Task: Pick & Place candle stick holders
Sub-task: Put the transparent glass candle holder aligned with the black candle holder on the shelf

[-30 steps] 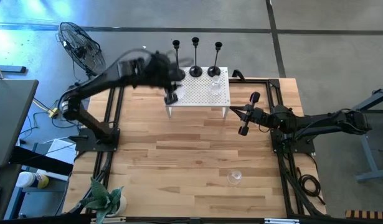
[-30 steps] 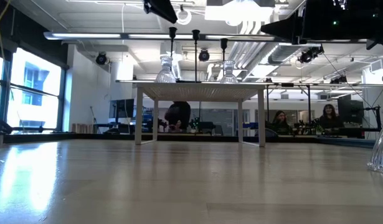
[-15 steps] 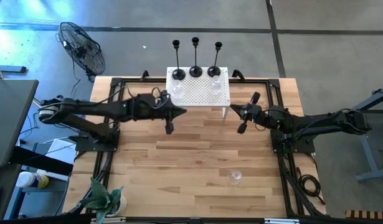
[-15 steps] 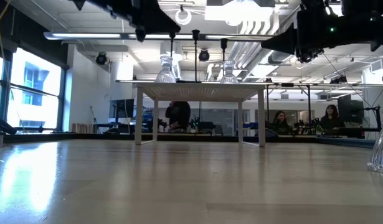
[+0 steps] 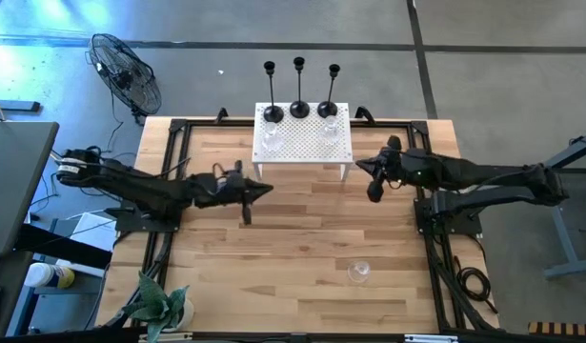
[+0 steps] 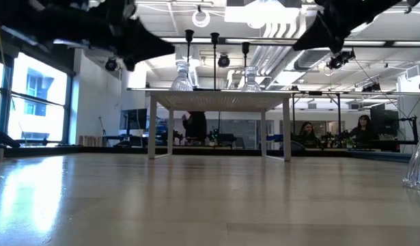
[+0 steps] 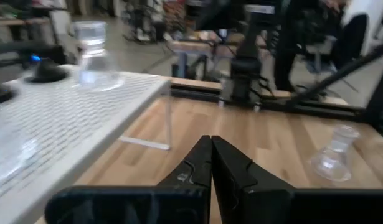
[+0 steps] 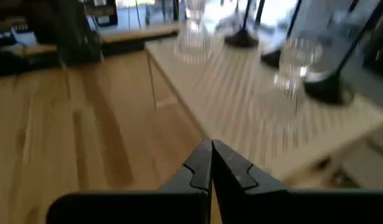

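Three black candle stick holders (image 5: 299,107) stand by their round bases in a row at the far edge of a white perforated stand (image 5: 307,143); they also show in the low view (image 6: 214,61). My left gripper (image 5: 266,188) is shut and empty over the table, near and left of the stand; its closed fingers show in the left wrist view (image 7: 211,163). My right gripper (image 5: 360,163) is shut and empty just right of the stand; the right wrist view (image 8: 211,165) looks past it at three black bases (image 8: 328,90).
Two clear glass holders (image 5: 271,143) (image 5: 329,129) stand on the white stand in front of the black ones. Another clear glass holder (image 5: 358,272) stands on the wooden table near its front edge. Black frame rails (image 5: 173,181) run along both sides. People sit in the room behind.
My left gripper has drawn back from the left side of the stand toward the table's near edge and left, coming down lower, now shut. My right gripper has turned almost in place. The candle stick holders have stayed in place.
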Robot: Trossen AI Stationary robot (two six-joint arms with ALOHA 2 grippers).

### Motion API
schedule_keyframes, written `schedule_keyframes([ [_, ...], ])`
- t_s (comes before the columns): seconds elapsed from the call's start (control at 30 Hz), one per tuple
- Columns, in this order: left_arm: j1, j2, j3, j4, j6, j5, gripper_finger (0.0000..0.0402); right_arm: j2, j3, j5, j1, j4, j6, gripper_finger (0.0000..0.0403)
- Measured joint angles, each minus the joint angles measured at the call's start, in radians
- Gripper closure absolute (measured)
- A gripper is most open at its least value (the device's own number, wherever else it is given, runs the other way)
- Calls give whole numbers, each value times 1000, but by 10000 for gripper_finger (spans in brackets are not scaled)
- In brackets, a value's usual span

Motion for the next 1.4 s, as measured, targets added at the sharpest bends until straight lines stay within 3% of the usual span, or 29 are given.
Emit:
schedule_keyframes([
  [0.23,1,-85,-217,235,8,-86,401,110,179,9,133,-464,300,403],
  [0.53,1,-122,-268,256,7,-101,401,365,357,-4,410,-745,690,393],
  [0.6,1,-122,-268,242,7,-101,401,416,380,-9,460,-766,751,377],
  [0.73,1,-122,-268,184,2,-101,401,517,442,-27,493,-812,720,329],
  [0.87,1,-122,-268,164,-3,-101,401,602,514,-132,489,-834,766,277],
  [1.03,1,-122,-268,165,-1,-107,401,699,581,-222,567,-839,790,214],
  [1.27,1,-121,-268,158,-1,-107,401,839,695,-222,665,-874,850,128],
  [1.4,1,-121,-268,158,-2,-107,401,901,705,-238,707,-873,839,100],
])
